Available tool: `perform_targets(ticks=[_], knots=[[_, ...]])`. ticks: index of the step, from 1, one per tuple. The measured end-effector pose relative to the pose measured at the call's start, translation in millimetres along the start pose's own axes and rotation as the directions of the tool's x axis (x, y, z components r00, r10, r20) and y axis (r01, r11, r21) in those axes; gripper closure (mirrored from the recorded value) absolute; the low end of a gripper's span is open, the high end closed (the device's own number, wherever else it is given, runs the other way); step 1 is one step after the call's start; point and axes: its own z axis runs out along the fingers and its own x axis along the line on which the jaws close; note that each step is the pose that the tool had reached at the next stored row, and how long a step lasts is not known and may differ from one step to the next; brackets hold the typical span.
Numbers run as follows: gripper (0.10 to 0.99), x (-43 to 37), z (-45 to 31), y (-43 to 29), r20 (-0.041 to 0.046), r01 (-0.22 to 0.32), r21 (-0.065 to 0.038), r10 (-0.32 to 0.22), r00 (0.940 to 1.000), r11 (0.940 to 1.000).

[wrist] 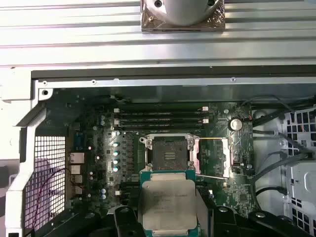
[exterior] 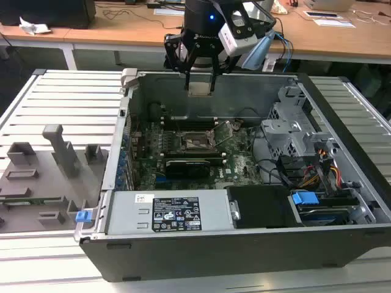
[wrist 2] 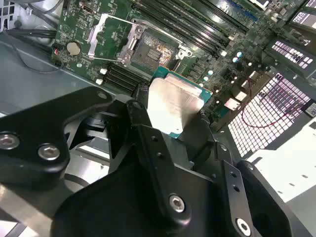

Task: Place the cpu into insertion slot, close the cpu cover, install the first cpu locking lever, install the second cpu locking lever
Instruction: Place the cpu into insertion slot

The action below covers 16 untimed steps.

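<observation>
My gripper (exterior: 200, 84) hangs over the rear wall of the open computer case, shut on the cpu (exterior: 200, 89), a flat pale square held between the two fingers. In both wrist views the cpu (wrist: 168, 200) (wrist 2: 170, 106) sits in the gripper (wrist: 168, 219) (wrist 2: 173, 113), above the green motherboard (wrist: 98, 148). The insertion slot (wrist: 170, 153) (wrist 2: 153, 49) (exterior: 197, 141) lies bare below, a dark square with a silvery rim. The cpu cover (wrist: 213, 157) (wrist 2: 106, 35) is flipped open beside the slot. Thin wire levers (wrist: 212, 177) stand raised next to it.
Black memory slots (wrist: 160, 117) run along one side of the socket. A grey power supply (exterior: 171, 212) fills the case's front, and a drive cage (exterior: 293, 131) with cables (exterior: 324, 174) stands at the exterior view's right. A grey fixture plate (exterior: 43, 177) lies at the exterior view's left on the slatted table (exterior: 67, 97).
</observation>
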Motion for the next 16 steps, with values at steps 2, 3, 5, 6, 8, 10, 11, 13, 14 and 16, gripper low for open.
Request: perform_targets(ticks=[2, 3, 5, 6, 8, 10, 11, 13, 14, 16], knots=[[0.557, 0.0, 0.0, 0.0, 0.0002, -0.003, 0.000, 0.003, 1.0000, 1.0000], [0.557, 0.0, 0.0, 0.0, 0.0005, -0.006, 0.000, 0.006, 1.0000, 1.0000], [0.557, 0.0, 0.0, 0.0, 0.0009, -0.010, 0.000, 0.010, 1.0000, 1.0000], [0.557, 0.0, 0.0, 0.0, 0.0010, -0.012, 0.000, 0.012, 0.9999, 0.9999], [0.557, 0.0, 0.0, 0.0, 0.0015, -0.017, 0.000, 0.017, 0.9999, 0.9999], [0.557, 0.0, 0.0, 0.0, 0.0020, -0.022, 0.000, 0.022, 0.9998, 0.9998], [0.557, 0.0, 0.0, 0.0, 0.0022, -0.025, 0.000, 0.025, 0.9997, 0.9997], [0.557, 0.0, 0.0, 0.0, 0.0029, -0.032, -0.001, 0.032, 0.9995, 0.9995], [0.557, 0.0, 0.0, 0.0, 0.0030, -0.034, -0.001, 0.034, 0.9994, 0.9994], [0.557, 0.0, 0.0, 0.0, 0.0038, -0.043, -0.001, 0.043, 0.9991, 0.9991]])
